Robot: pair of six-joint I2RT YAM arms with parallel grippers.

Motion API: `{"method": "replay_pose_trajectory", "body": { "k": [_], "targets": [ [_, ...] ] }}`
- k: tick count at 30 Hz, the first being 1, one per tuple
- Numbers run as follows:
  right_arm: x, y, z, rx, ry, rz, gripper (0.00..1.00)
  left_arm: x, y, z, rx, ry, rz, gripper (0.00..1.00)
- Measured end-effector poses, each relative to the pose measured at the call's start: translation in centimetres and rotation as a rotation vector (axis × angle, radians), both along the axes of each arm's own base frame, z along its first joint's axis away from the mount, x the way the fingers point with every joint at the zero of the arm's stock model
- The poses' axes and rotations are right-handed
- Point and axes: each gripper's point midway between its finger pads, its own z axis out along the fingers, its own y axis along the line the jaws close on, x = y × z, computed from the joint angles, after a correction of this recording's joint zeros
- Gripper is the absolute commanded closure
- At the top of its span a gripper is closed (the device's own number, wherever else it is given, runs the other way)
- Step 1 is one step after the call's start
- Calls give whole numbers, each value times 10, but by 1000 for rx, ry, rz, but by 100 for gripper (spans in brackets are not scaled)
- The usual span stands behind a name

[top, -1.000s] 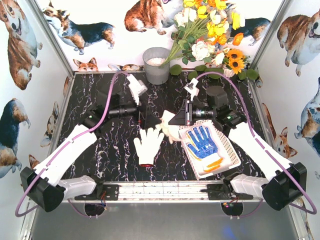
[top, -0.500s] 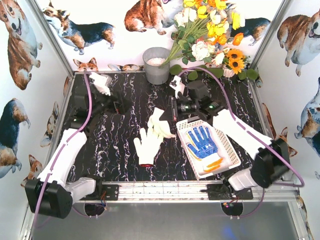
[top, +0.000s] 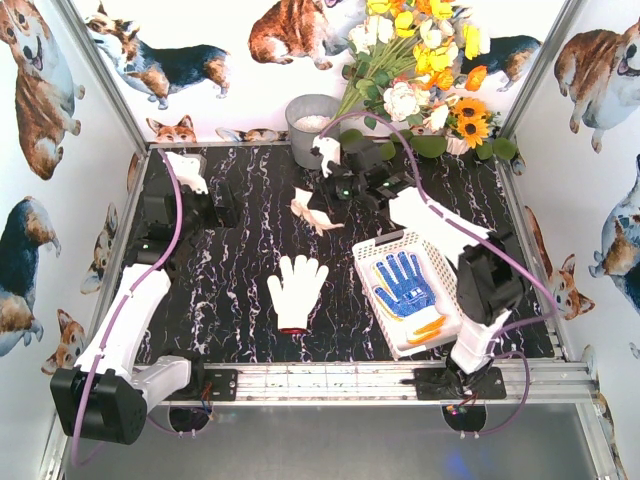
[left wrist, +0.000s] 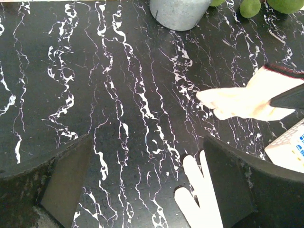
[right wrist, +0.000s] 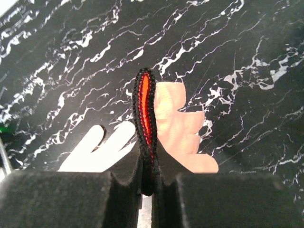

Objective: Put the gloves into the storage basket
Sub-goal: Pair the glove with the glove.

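Note:
My right gripper [top: 326,199] is shut on the red-and-black cuff [right wrist: 145,107] of a cream glove [top: 312,213], which hangs above the table at centre back; the gripper also shows in the right wrist view [right wrist: 148,152]. A white glove [top: 297,290] lies flat on the black marble table, left of the white lattice storage basket [top: 372,252]. In the basket lies a blue-dotted glove [top: 403,282] with a yellow-and-orange cuff [top: 430,328]. My left gripper [top: 226,210] is open and empty at the back left [left wrist: 149,185], well away from the white glove.
A grey metal bucket [top: 314,130] stands at the back centre, with a flower bouquet [top: 420,70] to its right. Corgi-print walls close in the left, right and back. The basket's corner [left wrist: 289,147] shows at the left wrist view's right edge.
My right gripper has carried the cream glove from beside the basket's far-left corner toward the back of the table. My left arm has swung away to the back left.

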Motion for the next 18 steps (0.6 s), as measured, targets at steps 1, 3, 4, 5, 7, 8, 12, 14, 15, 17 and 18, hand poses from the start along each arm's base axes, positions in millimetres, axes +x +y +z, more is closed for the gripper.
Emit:
{"method": "replay_pose_trajectory", "body": {
  "k": [1, 3, 4, 5, 7, 8, 12, 14, 15, 17, 18],
  "targets": [
    [3, 2, -6, -7, -12, 13, 100, 0, 1, 0, 3, 1, 4, 6],
    [6, 8, -20, -19, -15, 44, 100, 1, 3, 0, 10, -1, 13, 6],
    [7, 11, -28, -23, -10, 61, 100, 1, 4, -1, 12, -1, 18, 6],
    [6, 14, -37, -29, 0, 78, 100, 1, 4, -1, 14, -1, 21, 5],
    [1, 22, -55, -44, 25, 115, 100, 1, 5, -1, 18, -2, 23, 5],
    [-2, 26, -61, -49, 31, 132, 100, 1, 5, -1, 18, -2, 24, 5],
    [-29, 44, -80, -56, 68, 212, 100, 2, 5, -4, 20, 6, 22, 5],
    [-44, 52, -86, -54, 83, 250, 100, 3, 5, -5, 21, 11, 21, 5],
    [-51, 55, -90, -55, 90, 267, 100, 3, 5, -6, 22, 14, 21, 5],
    [-66, 60, -99, -62, 111, 299, 100, 4, 4, -8, 22, 18, 19, 5],
    [-74, 61, -105, -69, 123, 311, 100, 4, 4, -8, 22, 19, 18, 4]
  ]
}}
